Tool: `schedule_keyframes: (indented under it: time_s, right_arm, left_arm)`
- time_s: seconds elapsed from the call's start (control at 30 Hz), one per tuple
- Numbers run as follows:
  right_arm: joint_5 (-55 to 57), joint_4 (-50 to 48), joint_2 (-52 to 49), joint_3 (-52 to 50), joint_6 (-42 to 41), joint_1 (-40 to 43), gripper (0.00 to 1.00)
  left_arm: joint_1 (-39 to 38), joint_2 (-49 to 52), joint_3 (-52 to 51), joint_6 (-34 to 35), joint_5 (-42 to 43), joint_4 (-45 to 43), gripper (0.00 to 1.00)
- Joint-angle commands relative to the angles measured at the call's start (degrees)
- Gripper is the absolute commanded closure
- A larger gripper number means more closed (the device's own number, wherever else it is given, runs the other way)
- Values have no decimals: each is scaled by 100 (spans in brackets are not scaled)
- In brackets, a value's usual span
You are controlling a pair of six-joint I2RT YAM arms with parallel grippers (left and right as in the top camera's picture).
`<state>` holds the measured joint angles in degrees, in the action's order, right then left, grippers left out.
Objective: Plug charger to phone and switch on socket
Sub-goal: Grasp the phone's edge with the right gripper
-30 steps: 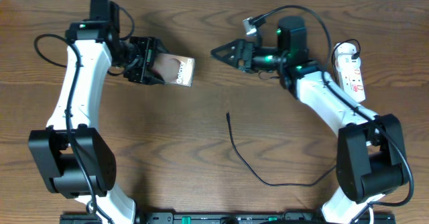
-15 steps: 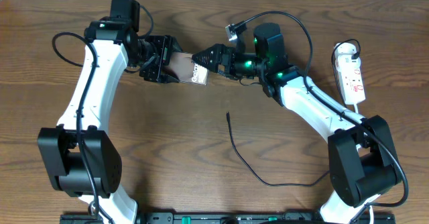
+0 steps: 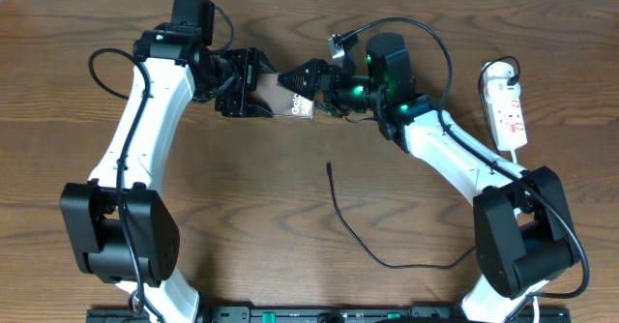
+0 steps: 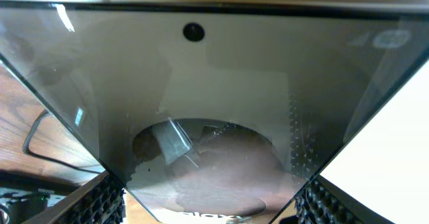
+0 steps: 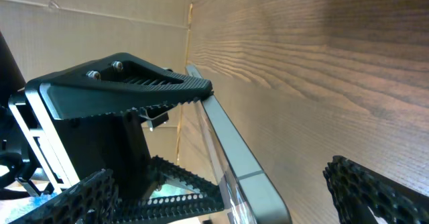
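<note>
The phone [image 3: 290, 103], a dark slab with white lettering, is held at the back centre of the table with my left gripper [image 3: 261, 89] shut on it. In the left wrist view the phone [image 4: 214, 117] fills the frame between the two pads [image 4: 100, 200]. My right gripper [image 3: 298, 83] is open, and its fingers straddle the phone's right end. The right wrist view shows the phone's grey edge [image 5: 234, 150] between wide-apart fingers [image 5: 375, 190]. The charger [image 3: 350, 228], a thin black cable, lies loose on the table with its plug tip [image 3: 329, 166] pointing away. The socket [image 3: 506, 105] lies at the far right.
The socket's thick white cord [image 3: 527, 139] runs down beside the right arm. A black cable [image 3: 426, 28] loops over the right wrist. The charger cable trails toward the right arm's base [image 3: 527, 246].
My left arm has carried the phone to the right. My right gripper has moved left to meet it, and its open fingers now stand around the phone's end.
</note>
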<state>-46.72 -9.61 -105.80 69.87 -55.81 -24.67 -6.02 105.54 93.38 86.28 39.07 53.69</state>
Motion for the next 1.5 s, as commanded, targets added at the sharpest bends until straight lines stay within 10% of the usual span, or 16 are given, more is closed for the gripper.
schedule_keyframes:
  time_s: [0.0, 0.77, 1.17, 1.47]
  right_arm:
    - [-37, -7, -28, 90, -302, -31, 1]
    - [-203, -603, -28, 90, -503, -308, 23]
    - [-181, -599, -28, 90, -498, -310, 91]
    - [-164, -601, -28, 90, -501, -308, 97]
  left_arm:
    - [4, -175, 39, 105, 249, -7, 92]
    - [4, -175, 39, 105, 251, -7, 92]
    - [4, -175, 39, 103, 251, -7, 93]
    - [4, -175, 39, 83, 249, -7, 93]
